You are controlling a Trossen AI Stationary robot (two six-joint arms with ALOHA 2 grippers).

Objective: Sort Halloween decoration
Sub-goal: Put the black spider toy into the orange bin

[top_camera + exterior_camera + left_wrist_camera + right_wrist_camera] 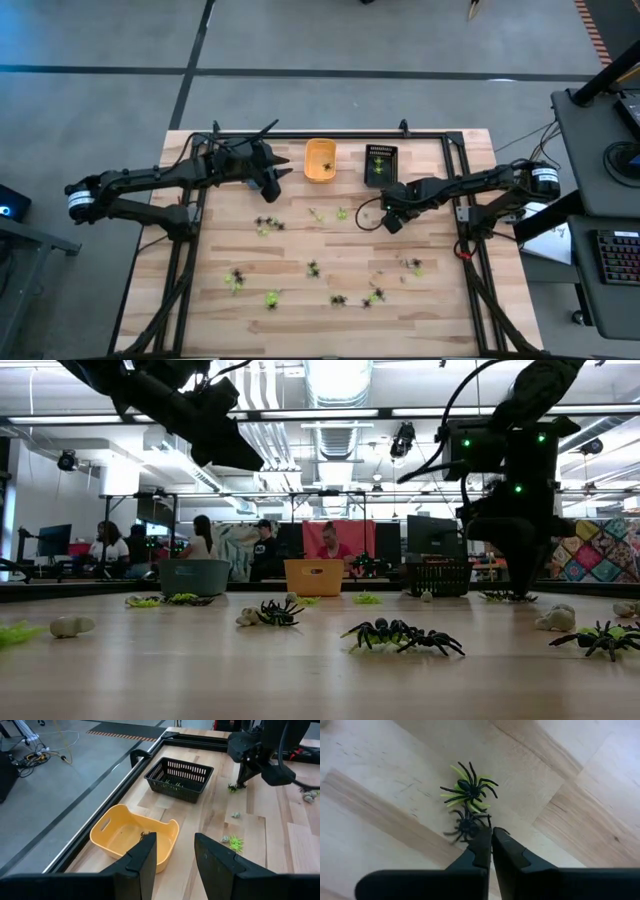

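The right gripper (pixel 491 836) stood low over the pale wooden worktop (pixel 330 250), near its 3 o'clock side. Directly ahead of the jaw tips lay a small black plastic spider (pixel 466 825), its nearest legs touching or just short of the tips. A second black plastic spider (pixel 470 787) sat just beyond it, on top of a yellow-green plastic spider (pixel 461 795). The three figures formed a short line running straight away from the jaws.

The right jaws were fully closed, tip against tip. Whether a leg of the near spider was pinched between them could not be determined.

The left gripper (pixel 175 850) hung raised near 11 o'clock, jaws partly open and empty, just left of the shallow orange plastic tray (pixel 134 836). The black mesh basket (pixel 180 779) stood beyond it. The right arm was judged the nearer to this cluster.

Other spiders remained scattered across the worktop toward 6 o'clock.
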